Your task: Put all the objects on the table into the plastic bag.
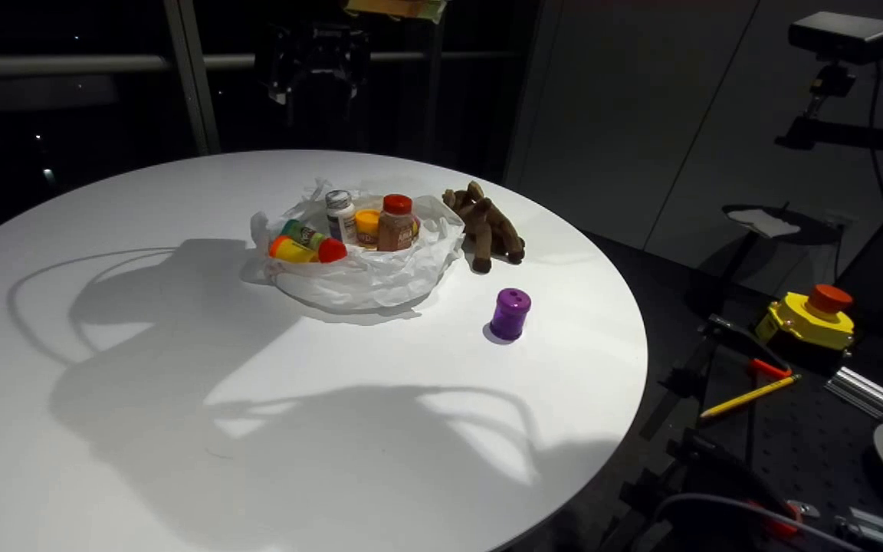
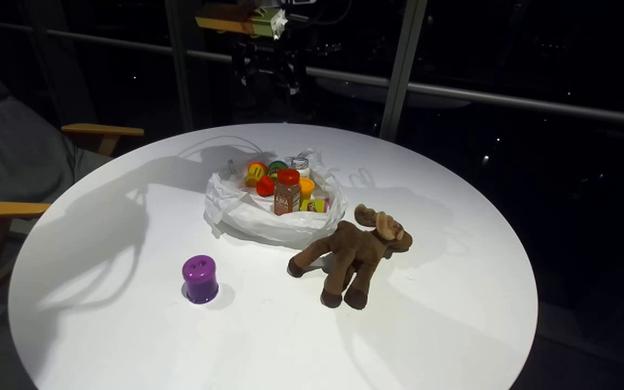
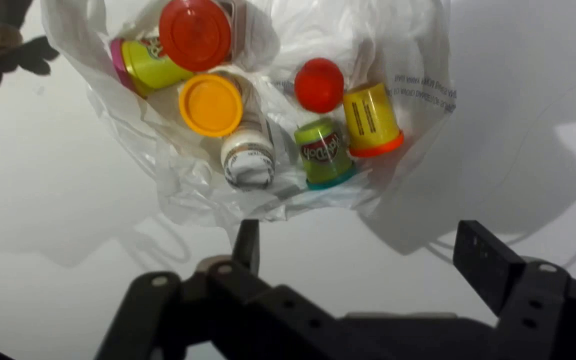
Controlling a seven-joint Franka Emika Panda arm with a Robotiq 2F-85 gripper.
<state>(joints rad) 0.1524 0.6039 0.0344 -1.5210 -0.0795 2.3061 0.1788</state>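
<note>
The plastic bag [image 1: 365, 291] lies spread on the round white table [image 2: 431, 336]. Inside it I see the red-capped brown bottle [image 2: 287, 197], an orange cup [image 3: 210, 105], a yellow cup [image 3: 370, 117], the green-yellow can [image 3: 323, 152] and the red piece [image 3: 319, 85]. A white bottle [image 3: 248, 162] and a lime can with a pink lid [image 3: 150, 65] are in there too. Outside the bag, the purple cup [image 2: 201, 279] stands upright and the brown toy animal [image 2: 355, 252] rests close to the rim. Above the table's far side hangs my gripper [image 3: 358, 227], open, nothing between its fingers.
Beyond the table in an exterior view are a yellow and red device [image 1: 808, 318], a pencil [image 1: 750, 396] and a camera on a stand [image 1: 848, 38]. A chair with wooden arms [image 2: 6, 208] stands beside the table. Dark windows line the background.
</note>
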